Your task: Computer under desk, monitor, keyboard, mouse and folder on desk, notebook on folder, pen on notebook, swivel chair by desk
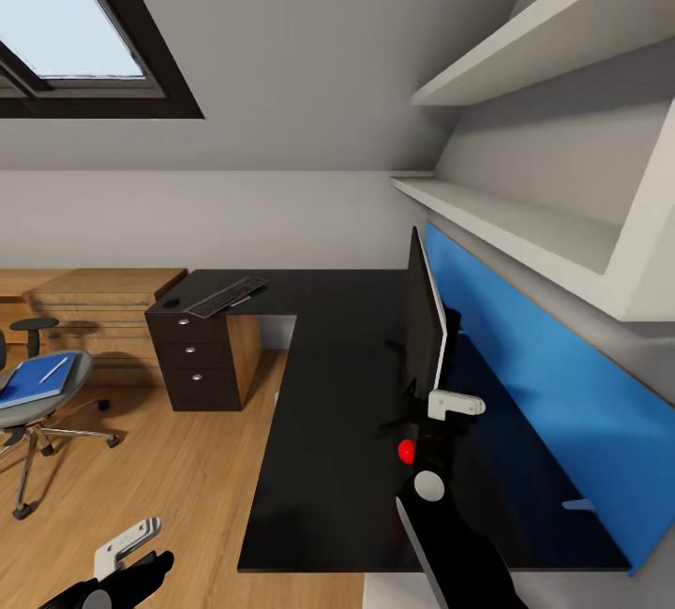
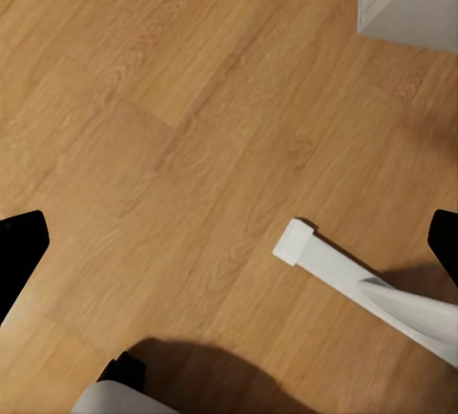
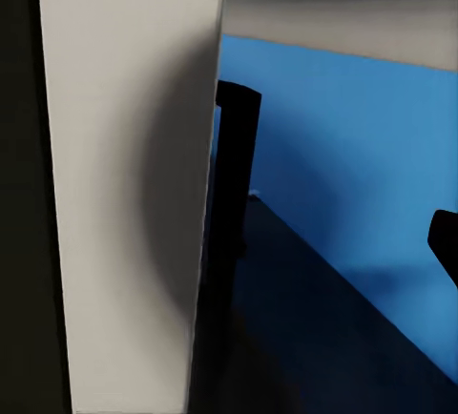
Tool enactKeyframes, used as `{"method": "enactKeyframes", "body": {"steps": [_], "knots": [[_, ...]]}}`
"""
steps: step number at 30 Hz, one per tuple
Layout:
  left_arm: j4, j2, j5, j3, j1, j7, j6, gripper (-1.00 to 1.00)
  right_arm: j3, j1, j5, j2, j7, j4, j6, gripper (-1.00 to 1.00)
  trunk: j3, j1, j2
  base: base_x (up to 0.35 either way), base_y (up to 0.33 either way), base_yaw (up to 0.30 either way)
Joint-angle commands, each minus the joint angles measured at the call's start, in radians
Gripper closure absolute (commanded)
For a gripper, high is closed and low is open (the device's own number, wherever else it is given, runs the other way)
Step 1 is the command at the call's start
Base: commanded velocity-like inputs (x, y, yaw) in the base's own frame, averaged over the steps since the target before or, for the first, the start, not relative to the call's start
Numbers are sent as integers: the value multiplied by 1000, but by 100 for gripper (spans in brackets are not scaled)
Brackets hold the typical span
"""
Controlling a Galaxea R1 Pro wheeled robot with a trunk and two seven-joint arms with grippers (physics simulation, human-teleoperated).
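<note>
On desk (image 1: 319, 459), monitor (image 1: 424, 319), keyboard (image 1: 227, 295), unlabelled

I see a glossy black desk (image 1: 319, 403), a black-faced, white-backed monitor (image 1: 425, 319), a red dot by my right gripper, a bright blue wall panel (image 1: 553, 403), a blue folder (image 1: 36, 379) on the grey swivel chair (image 1: 42, 398), and my white-fingered left gripper (image 1: 127, 548).

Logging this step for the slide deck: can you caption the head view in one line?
Right gripper at the edge-on monitor on the black desk; keyboard at the far end, folder on the swivel chair.
</note>
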Motion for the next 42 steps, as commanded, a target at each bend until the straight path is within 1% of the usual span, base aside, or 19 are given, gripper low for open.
{"method": "enactKeyframes", "body": {"steps": [1, 8, 12, 16, 42], "knots": [[-2, -1, 11, 1, 0, 8, 2, -100, 1, -1, 6, 0, -5, 1, 4, -100, -1, 0, -1, 0, -63, 0], [-2, -1, 11, 3, 0, 8, 2, -100, 1, -1, 5, 0, -5, 1, 4, -100, -1, 0, -1, 0, -96, 0], [-2, -1, 11, 17, 0, 7, 2, -100, 2, -1, 5, 1, -5, 1, 4, -100, -1, 0, -1, 0, -12, 0], [-2, -1, 11, 21, 0, 6, 2, -100, 2, -1, 4, 1, -5, 2, 4, -100, -1, 0, -1, -1, -5, 0], [-2, -1, 11, 25, 0, 6, 3, -100, 2, -1, 5, 1, -4, 2, 4, -100, -1, 0, -1, -11, -42, 0]]}}
